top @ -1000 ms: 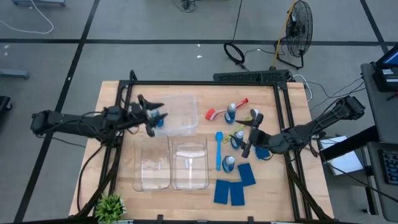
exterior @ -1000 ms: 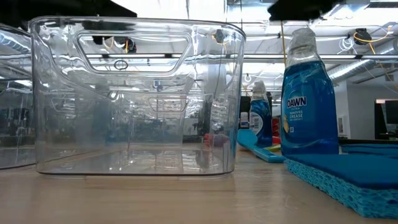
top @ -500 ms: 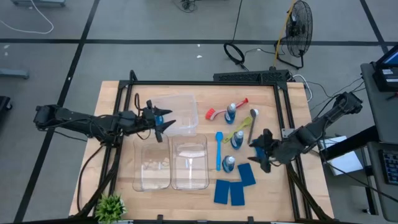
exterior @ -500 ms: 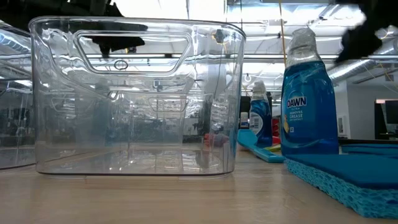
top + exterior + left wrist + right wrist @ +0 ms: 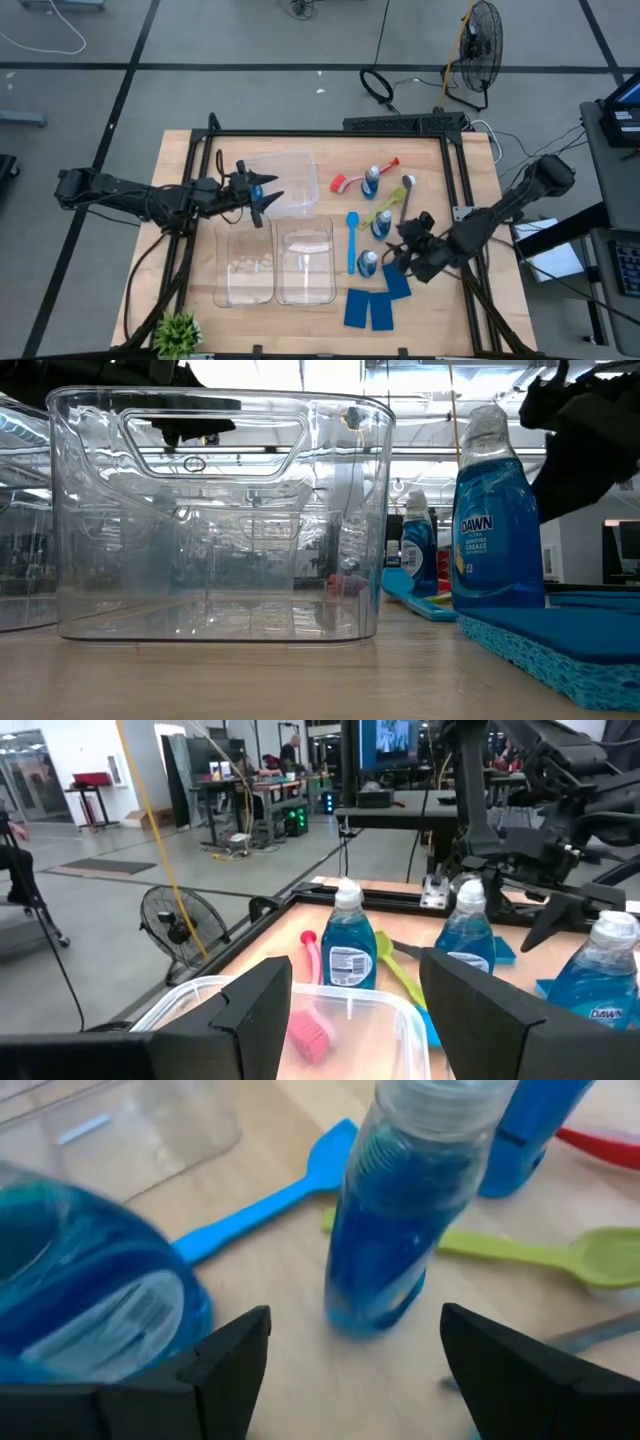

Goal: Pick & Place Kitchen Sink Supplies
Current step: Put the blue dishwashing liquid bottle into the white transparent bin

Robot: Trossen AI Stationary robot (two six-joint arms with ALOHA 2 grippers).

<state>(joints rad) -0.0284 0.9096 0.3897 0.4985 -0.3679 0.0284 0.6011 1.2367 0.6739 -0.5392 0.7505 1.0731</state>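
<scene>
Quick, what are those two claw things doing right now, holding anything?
Left gripper: jaws open, holding nothing, beside the clear bin.
Right gripper: jaws open, holding nothing, near the blue bottle.

**Readable print: one brand on the soap bottles**

In the low view, the nearest blue-liquid bottle (image 5: 497,520) carried a label reading "DAWN" in white capitals, with "ULTRA" in small letters under it and then "GREASE" — the line between them was too small to make out. In the left wrist view, the bottle at the picture's right edge (image 5: 603,985) showed "DAWN" low on its front. Labels on the other bottles could not be read.
</scene>
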